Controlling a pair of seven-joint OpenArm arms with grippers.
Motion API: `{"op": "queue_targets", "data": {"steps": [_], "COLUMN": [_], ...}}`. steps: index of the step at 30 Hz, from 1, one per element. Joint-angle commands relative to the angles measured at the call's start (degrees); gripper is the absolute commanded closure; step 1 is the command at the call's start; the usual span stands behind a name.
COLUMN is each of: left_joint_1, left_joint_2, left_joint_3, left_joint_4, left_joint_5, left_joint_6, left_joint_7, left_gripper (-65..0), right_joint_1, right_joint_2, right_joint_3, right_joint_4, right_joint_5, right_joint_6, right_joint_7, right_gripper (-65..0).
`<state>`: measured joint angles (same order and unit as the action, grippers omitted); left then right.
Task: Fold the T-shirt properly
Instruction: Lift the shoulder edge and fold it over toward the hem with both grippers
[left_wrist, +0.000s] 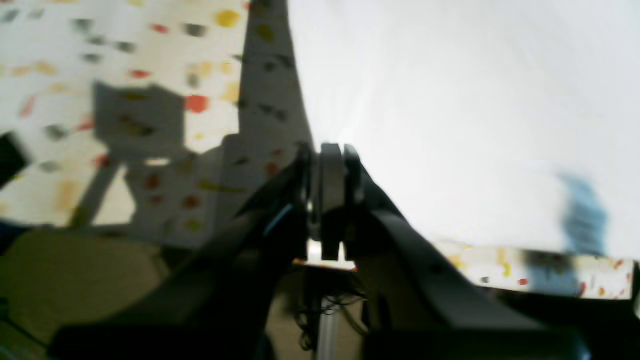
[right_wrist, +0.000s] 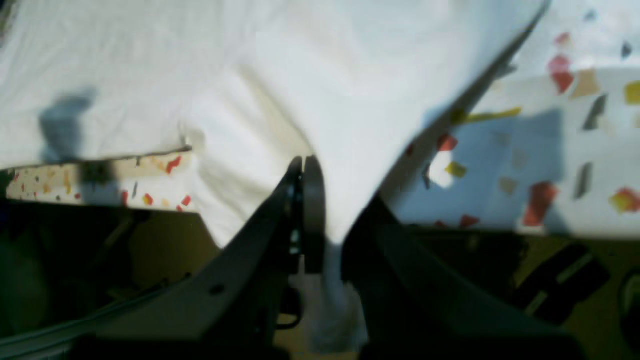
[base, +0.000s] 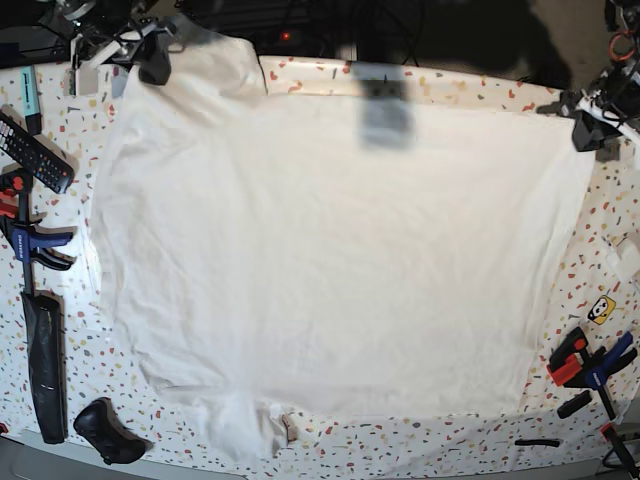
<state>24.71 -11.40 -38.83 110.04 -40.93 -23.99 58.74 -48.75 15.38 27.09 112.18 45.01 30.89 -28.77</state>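
Large plain white cloth T-shirt (base: 330, 260) spread across the speckled terrazzo tabletop (base: 610, 250), left gripper (left_wrist: 332, 200) and right gripper (right_wrist: 320, 210) each clamped on a far corner (cloth pulled taut).

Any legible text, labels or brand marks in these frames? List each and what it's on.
No text can be read.
T-shirt: plain white, no print.
Remote: button marks too small to read.
Yellow sticker: a dark figure, no legible words.
Teal object: any marking too small to read.
Both wrist views: blurred, no lettering visible.
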Motion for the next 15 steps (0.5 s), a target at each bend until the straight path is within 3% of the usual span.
{"op": "queue_targets", "data": {"steps": [1, 4, 8, 11, 15], "left_joint_1": [0.2, 0.2, 0.2, -0.3, -0.5], "left_joint_2": [-0.9, -0.9, -0.9, -0.8, -0.9], "left_joint_3": [-1.5, -2.8, -2.7, -2.7, -2.7], "left_joint_4": [1.6, 1.7, 1.7, 1.7, 1.7], "left_joint_5": [-0.7, -0.8, -1.6, -1.1, -1.0], "left_joint_6": [0.0, 0.0, -0.1, -0.1, -0.1], "left_joint_7": [-1.3, -1.6, -2.7, -3.4, -5.3], "left_gripper": [0.0, 0.0, 0.0, 0.0, 0.0], "right_joint_1": [-0.9, -0.7, -0.6, -0.3, 2.3], "right_joint_2": [0.5, 0.5, 0.5, 0.6, 0.7], "right_joint_3": [1.2, 2.6, 2.6, 2.6, 2.6], "right_joint_4": [2.2, 3.8, 3.7, 3.7, 3.7], "right_joint_5": [0.7, 0.6, -0.8, -2.6, -5.7], "right_joint_6": [0.6, -0.1, -4.9, -5.1, -6.4], "right_joint_7": [1.1, 1.2, 2.0, 5.9, 5.5], "right_gripper": [0.0, 0.0, 0.0, 0.0, 0.0]}}
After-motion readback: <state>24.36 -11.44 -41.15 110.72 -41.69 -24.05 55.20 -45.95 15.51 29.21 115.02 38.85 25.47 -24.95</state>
